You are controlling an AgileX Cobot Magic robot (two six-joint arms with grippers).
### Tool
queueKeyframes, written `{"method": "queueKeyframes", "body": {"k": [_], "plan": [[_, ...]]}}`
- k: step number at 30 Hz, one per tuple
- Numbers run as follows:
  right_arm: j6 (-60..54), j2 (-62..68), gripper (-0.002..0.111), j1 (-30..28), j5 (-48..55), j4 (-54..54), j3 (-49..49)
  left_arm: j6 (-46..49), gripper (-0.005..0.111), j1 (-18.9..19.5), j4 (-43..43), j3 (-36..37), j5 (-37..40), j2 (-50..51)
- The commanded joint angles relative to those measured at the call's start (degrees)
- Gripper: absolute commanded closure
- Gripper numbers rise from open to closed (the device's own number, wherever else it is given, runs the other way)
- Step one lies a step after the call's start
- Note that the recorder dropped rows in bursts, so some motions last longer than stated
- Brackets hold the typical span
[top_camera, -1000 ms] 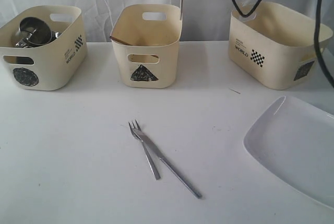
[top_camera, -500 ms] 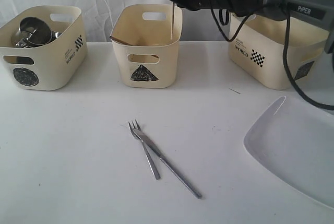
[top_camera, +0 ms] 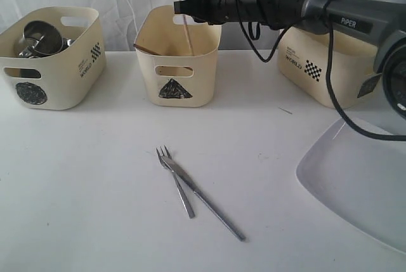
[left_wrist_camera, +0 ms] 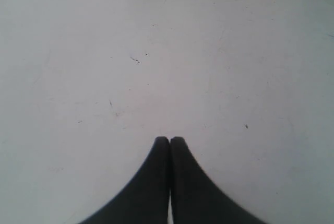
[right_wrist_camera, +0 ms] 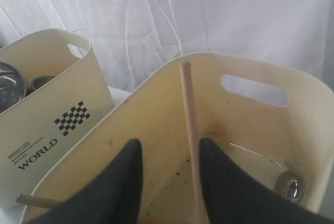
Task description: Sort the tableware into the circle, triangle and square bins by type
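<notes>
**Right hand over the triangle bin, with a chopstick.** The right hand [right_wrist_camera: 169, 143] reaches across the middle and hangs above the triangle bin [top_camera: 200, 75]. Its fingers [right_wrist_camera: 128, 182] are spread far wider than the wooden chopstick [right_wrist_camera: 187, 119] standing between them. The stick is tilted, its lower end inside the bin, and it lies close against one finger. Whether that finger bears on it cannot be told. A second chopstick [top_camera: 147, 49] leans in the same bin. The left hand [left_wrist_camera: 169, 140] hangs over bare bench [top_camera: 95, 177] with its fingers pressed together on nothing.

**Handling.** The chopstick is judged light, stiff and thin. It is likely to roll or pivot in a loose grip, so a pinch near mid-length should steady it best. Once freed, it should fall harmlessly against the bin wall.

**Remaining pieces.**
- **Cutlery:** the fork [top_camera: 177, 186] and knife [top_camera: 212, 208] lie crossed on the bench. Both are smooth metal, low and probably slippery, so each is best taken across its narrow handle, away from the crossing.
- **Plate:** the white plate [top_camera: 355, 177] rests at the bench edge near the square bin [top_camera: 317, 82]. It looks broad, heavier and breakable, and its raised rim is the only likely hold.
- **Steel vessels:** these [top_camera: 41, 37] already sit in the circle bin [top_camera: 63, 75].
</notes>
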Motion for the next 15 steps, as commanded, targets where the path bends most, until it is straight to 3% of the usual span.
{"method": "queueKeyframes", "body": {"k": [1, 6, 12, 15], "plan": [[-0.7, -0.1, 0.067, 0.0, 3.4, -0.4, -0.3, 0.0, 0.106, -0.2, -0.6, 0.4, 1.6, -0.2], [4.7, -2.2, 0.07, 0.0, 15.3, -6.9, -0.3, 0.0, 0.106, -0.2, -0.6, 0.4, 1.6, -0.2], [23.5, -6.7, 0.099, 0.0, 23.7, -32.9, -0.3, 0.0, 0.106, -0.2, -0.6, 0.4, 1.6, -0.2], [34.5, -9.4, 0.106, 0.0, 26.4, -43.3, -0.3, 0.0, 0.106, -0.2, -0.6, 0.4, 1.6, -0.2]]}}
